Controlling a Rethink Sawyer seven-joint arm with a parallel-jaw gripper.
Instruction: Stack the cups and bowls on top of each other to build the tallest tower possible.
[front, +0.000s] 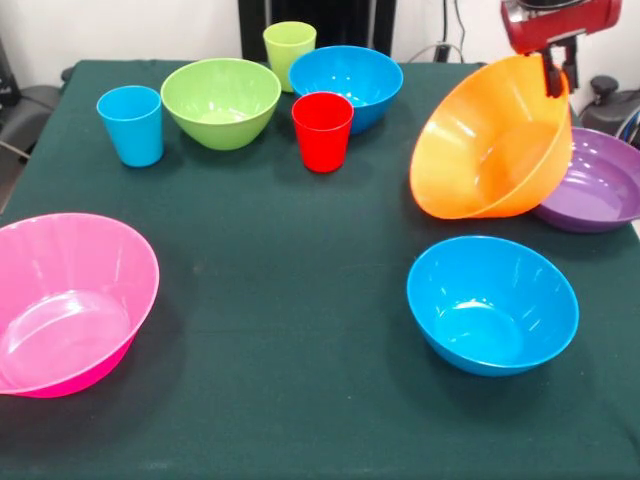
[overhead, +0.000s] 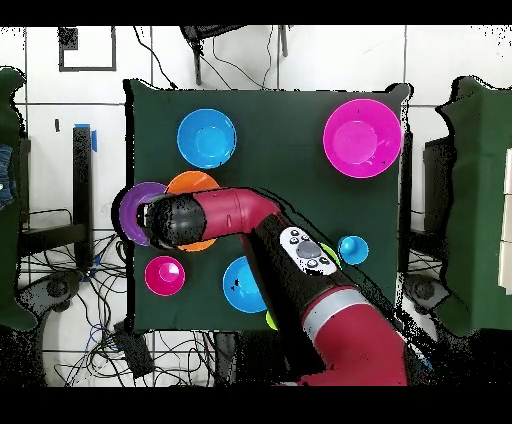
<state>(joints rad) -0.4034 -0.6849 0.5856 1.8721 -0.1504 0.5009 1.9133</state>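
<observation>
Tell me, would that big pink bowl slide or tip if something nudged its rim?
The pink bowl would probably rock rather than roll: it sits on a small base under wide flaring walls. Its glossy, translucent plastic suggests it is light and slippery, though the cloth-covered table may resist sliding.

The table is covered by a dark green cloth of matt, slightly napped finish; no sheen is observed on it. The orange bowl, purple bowl, pink bowl, near blue bowl, far blue bowl and lime green bowl are noted as smooth, glossy plastic, with bright highlights on their inner walls. The pink bowl appears faintly translucent. The light blue cup, red cup and lime green cup are of smooth plastic with a duller sheen. The arm casing is seen as smooth red shell, semi-gloss, with black sections.
</observation>
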